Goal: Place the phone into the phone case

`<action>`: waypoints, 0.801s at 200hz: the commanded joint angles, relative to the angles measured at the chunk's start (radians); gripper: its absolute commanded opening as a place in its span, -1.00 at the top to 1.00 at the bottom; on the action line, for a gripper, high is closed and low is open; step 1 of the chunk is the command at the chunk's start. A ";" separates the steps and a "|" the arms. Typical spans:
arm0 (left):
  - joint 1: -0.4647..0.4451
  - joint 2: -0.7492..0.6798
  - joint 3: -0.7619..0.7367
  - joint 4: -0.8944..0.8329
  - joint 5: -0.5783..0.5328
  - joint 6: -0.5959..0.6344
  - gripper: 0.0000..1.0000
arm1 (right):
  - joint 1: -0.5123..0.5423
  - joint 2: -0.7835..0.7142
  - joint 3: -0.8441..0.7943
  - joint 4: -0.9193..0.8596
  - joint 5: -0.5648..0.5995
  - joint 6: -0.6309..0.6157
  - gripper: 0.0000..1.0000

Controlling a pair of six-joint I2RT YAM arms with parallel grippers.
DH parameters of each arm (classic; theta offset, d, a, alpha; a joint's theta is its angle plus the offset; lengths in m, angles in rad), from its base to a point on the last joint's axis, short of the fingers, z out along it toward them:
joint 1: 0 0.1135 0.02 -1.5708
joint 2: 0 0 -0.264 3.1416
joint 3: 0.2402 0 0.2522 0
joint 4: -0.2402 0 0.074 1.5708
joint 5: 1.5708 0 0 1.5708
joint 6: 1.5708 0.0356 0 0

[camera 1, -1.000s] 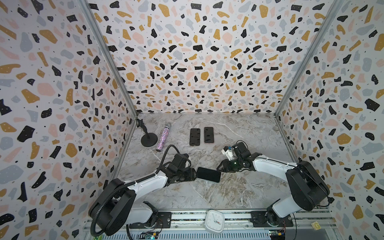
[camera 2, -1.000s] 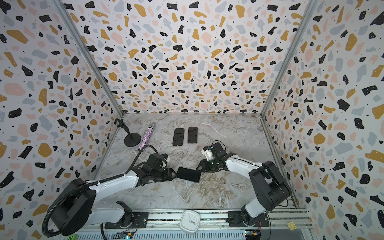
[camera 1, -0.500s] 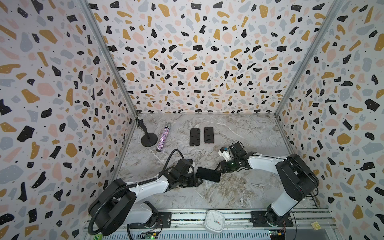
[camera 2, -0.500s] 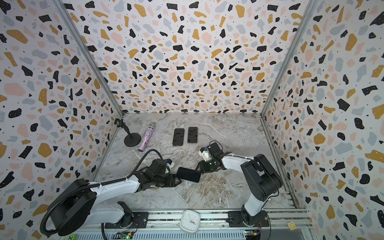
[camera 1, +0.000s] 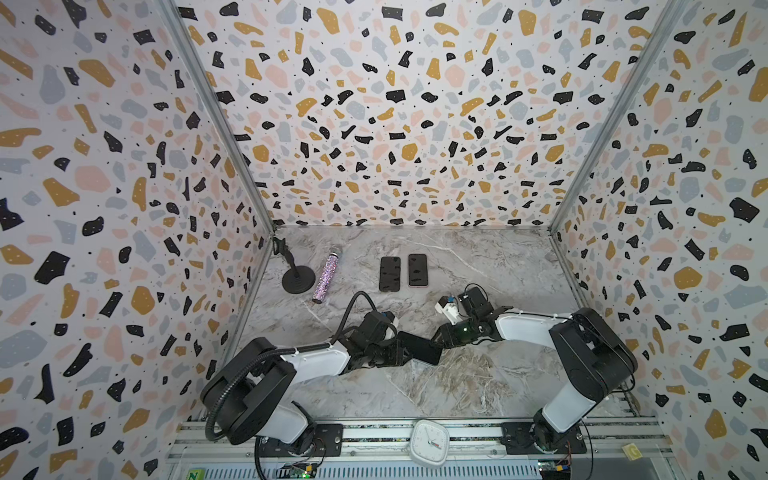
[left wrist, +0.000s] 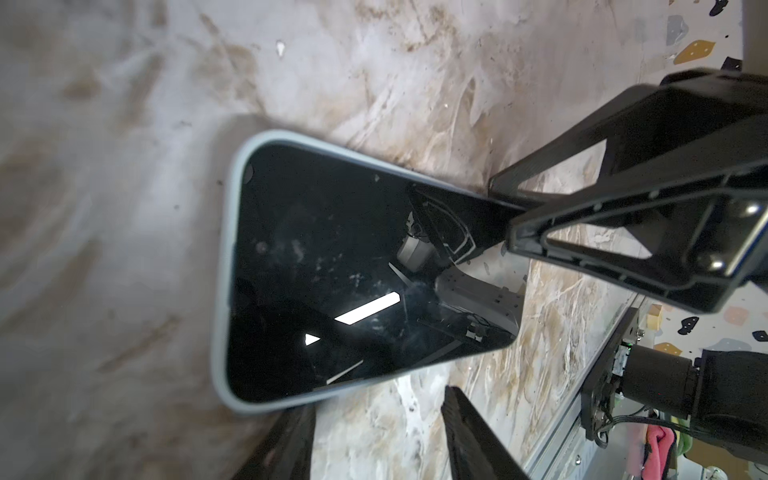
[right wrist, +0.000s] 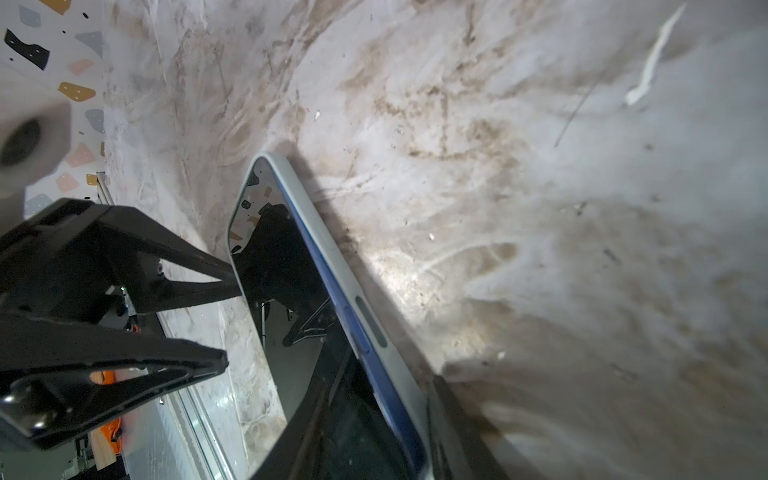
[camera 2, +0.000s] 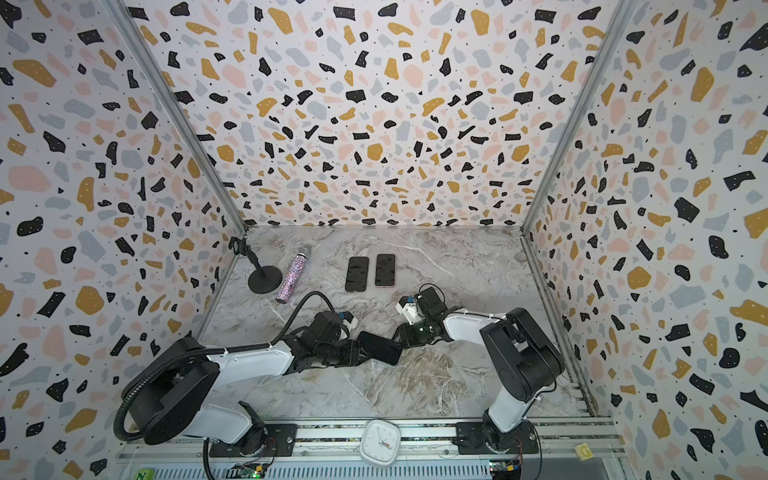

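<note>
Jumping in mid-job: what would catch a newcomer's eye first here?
The left arm and right arm meet low near the front over a dark phone with a pale case around it. Behind, two more phones lie side by side, a glittery microphone to their left.

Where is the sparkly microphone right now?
In both top views the sparkly microphone lies flat at the back left of the table. It is just right of the round black stand and left of the nearest dark phone.
</note>
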 commanded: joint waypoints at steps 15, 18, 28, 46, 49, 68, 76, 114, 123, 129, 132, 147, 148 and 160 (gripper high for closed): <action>-0.005 0.089 0.069 0.022 -0.008 0.020 0.01 | 0.009 -0.068 -0.056 -0.020 -0.017 0.022 0.23; -0.005 0.094 0.075 0.023 -0.006 0.021 0.01 | 0.008 -0.073 -0.060 -0.019 -0.018 0.022 0.23; -0.005 0.117 0.096 0.024 -0.002 0.024 0.02 | 0.010 -0.084 -0.074 -0.013 -0.020 0.030 0.24; -0.005 0.156 0.134 0.028 0.008 0.029 0.05 | 0.014 -0.106 -0.097 -0.010 -0.023 0.043 0.24; -0.005 0.162 0.141 0.028 0.009 0.031 0.05 | 0.015 -0.109 -0.099 -0.008 -0.023 0.045 0.25; -0.006 0.202 0.183 0.027 0.019 0.036 0.07 | 0.022 -0.130 -0.121 0.002 -0.024 0.065 0.25; -0.006 0.219 0.203 0.028 0.024 0.039 0.08 | 0.024 -0.136 -0.131 0.009 -0.025 0.075 0.25; -0.014 0.284 0.281 0.016 0.035 0.046 0.12 | 0.033 -0.155 -0.165 0.051 -0.034 0.114 0.24; -0.014 0.291 0.291 0.002 0.036 0.053 0.13 | 0.034 -0.160 -0.169 0.052 -0.034 0.120 0.25; -0.013 0.290 0.293 -0.013 0.032 0.056 0.13 | 0.033 -0.166 -0.169 0.051 -0.032 0.123 0.24; -0.013 0.287 0.294 -0.023 0.030 0.059 0.13 | 0.033 -0.169 -0.171 0.048 -0.030 0.124 0.25; -0.013 0.258 0.284 -0.084 0.012 0.067 0.13 | 0.033 -0.194 -0.167 0.027 -0.010 0.131 0.25; -0.013 0.256 0.283 -0.091 0.011 0.067 0.13 | 0.033 -0.197 -0.167 0.026 -0.008 0.131 0.25; -0.014 0.224 0.269 -0.165 -0.016 0.071 0.14 | 0.033 -0.227 -0.166 0.000 0.026 0.141 0.24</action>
